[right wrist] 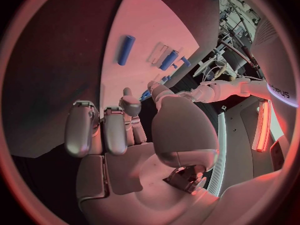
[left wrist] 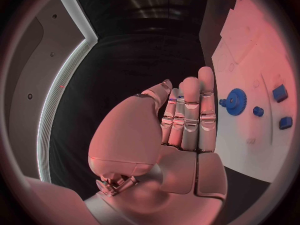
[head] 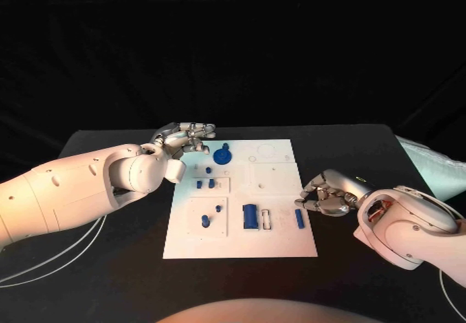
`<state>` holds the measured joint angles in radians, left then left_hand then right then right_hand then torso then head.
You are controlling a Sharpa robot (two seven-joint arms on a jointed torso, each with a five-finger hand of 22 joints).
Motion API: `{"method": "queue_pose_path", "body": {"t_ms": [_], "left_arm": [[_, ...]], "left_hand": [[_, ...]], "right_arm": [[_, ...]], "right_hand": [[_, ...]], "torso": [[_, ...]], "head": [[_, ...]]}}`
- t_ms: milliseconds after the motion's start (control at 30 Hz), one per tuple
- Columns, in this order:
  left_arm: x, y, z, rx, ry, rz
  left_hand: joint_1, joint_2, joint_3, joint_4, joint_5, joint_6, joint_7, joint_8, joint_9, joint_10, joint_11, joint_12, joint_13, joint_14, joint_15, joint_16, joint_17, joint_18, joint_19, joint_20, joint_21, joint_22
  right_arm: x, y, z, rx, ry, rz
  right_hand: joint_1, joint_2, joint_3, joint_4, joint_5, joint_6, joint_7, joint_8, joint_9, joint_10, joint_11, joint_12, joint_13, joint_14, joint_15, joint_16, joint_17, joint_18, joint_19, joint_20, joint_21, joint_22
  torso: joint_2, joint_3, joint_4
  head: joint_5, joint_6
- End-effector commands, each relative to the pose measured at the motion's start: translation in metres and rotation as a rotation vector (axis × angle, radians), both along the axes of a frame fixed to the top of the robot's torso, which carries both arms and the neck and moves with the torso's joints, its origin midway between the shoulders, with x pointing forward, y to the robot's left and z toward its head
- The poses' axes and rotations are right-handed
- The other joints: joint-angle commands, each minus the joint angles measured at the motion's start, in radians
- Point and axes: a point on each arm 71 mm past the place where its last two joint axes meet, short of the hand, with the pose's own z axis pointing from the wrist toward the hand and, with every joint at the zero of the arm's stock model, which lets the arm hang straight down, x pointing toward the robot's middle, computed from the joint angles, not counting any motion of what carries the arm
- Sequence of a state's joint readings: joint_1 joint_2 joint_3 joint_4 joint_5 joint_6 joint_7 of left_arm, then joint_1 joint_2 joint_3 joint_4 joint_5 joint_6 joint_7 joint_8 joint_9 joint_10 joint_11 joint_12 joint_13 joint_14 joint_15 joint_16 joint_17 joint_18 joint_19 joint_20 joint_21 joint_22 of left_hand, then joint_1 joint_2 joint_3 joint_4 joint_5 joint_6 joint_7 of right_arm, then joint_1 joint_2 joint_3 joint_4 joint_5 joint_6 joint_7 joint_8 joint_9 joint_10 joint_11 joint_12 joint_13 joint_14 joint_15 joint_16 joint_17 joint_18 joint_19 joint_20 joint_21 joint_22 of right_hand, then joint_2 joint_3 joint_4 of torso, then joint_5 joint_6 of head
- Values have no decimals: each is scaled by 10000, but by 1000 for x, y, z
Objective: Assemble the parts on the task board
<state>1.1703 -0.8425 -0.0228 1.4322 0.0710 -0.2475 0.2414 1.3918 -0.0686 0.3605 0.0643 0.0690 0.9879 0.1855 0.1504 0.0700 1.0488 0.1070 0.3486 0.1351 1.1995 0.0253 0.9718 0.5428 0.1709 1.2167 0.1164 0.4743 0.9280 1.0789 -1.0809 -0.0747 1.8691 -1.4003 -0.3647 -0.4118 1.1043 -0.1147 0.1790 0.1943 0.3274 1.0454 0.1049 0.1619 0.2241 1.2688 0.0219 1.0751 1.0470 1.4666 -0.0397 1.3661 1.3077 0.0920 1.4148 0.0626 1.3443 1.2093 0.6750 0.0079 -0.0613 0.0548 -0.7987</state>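
The white task board lies in the middle of the black table. A blue gear sits near its far left corner, and my left hand hovers just beside it, off the board's edge. In the left wrist view that hand has its fingers straight and side by side, holding nothing, with the gear close to the fingertips. My right hand hangs at the board's right edge, fingers loosely bent and empty, next to a blue rod. The rod lies just left of the right hand.
Several small blue parts stand in the board's left half, two more nearer me. A blue block stands in the near middle. A pale bag lies at the table's right edge. Cables trail under the left arm.
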Motion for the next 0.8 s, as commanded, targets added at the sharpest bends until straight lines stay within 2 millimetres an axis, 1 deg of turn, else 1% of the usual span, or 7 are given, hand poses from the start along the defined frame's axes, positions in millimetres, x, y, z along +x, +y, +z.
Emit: {"method": "queue_pose_path", "body": {"t_ms": [33,200,300,467,533,633,800], "left_arm": [[0,-3,1,-50,-130,-127],[-1,-2,1,-48,-123,-124],[-1,-2,0,-45,-114,-117],[-1,-1,0,-36,-103,-100],[0,-1,-1,-35,-100,-99],[-1,-1,-1,-40,-88,-111],[-1,-1,-2,-40,-69,-111]], "left_hand": [[-84,29,-77,-10,-47,-63,7,43,-15,-73,13,33,9,-83,-5,-2,-16,102,21,71,-40,-9],[-84,29,-77,-10,-47,-63,7,43,-15,-73,13,33,9,-83,-5,-2,-16,102,21,71,-40,-9],[-84,29,-77,-10,-47,-63,7,43,-15,-73,13,33,9,-83,-5,-2,-16,102,21,71,-40,-9],[-84,29,-77,-10,-47,-63,7,43,-15,-73,13,33,9,-83,-5,-2,-16,102,21,71,-40,-9],[-84,29,-77,-10,-47,-63,7,43,-15,-73,13,33,9,-83,-5,-2,-16,102,21,71,-40,-9],[-84,29,-77,-10,-47,-63,7,43,-15,-73,13,33,9,-83,-5,-2,-16,102,21,71,-40,-9],[-84,29,-77,-10,-47,-63,7,43,-15,-73,13,33,9,-83,-5,-2,-16,102,21,71,-40,-9]], "right_arm": [[-3,-4,-9,-1053,504,-619],[-7,-1,-16,-1280,663,-580],[-8,1,-19,-1405,700,-520],[-10,4,-22,-1523,793,-396],[-10,5,-24,-1637,844,-288],[-12,8,-27,-1995,991,-17],[-11,10,-28,-2288,804,160]], "right_hand": [[-23,4,-224,127,13,105,-14,-59,5,112,10,58,57,572,-90,44,168,-164,88,-17,63,45],[110,45,-478,265,-18,189,-42,-55,19,167,-13,70,120,587,-110,85,220,-175,118,-36,96,99],[182,63,-565,303,-14,221,-53,-50,28,184,-23,72,144,590,-118,94,233,-177,125,-44,102,108],[336,100,-696,343,17,263,-67,-47,42,202,-36,65,173,594,-129,106,250,-179,130,-55,106,117],[436,122,-757,348,44,284,-73,-45,51,208,-41,57,186,595,-134,108,254,-179,131,-60,107,119],[704,170,-885,319,80,332,-86,-38,75,227,-58,52,229,604,-143,145,304,-190,151,-71,137,171],[1104,227,-1010,211,100,345,-85,-53,96,265,-62,69,305,619,-151,204,379,-204,177,-81,178,237]], "torso": [[-1,-4,-1],[9,5,16],[10,2,19],[3,-15,8],[0,-14,3],[11,-5,18],[5,-8,9]], "head": [[-44,-4],[-93,-41],[-96,-60],[-90,-86],[-88,-90],[-78,-108],[-80,-123]]}}
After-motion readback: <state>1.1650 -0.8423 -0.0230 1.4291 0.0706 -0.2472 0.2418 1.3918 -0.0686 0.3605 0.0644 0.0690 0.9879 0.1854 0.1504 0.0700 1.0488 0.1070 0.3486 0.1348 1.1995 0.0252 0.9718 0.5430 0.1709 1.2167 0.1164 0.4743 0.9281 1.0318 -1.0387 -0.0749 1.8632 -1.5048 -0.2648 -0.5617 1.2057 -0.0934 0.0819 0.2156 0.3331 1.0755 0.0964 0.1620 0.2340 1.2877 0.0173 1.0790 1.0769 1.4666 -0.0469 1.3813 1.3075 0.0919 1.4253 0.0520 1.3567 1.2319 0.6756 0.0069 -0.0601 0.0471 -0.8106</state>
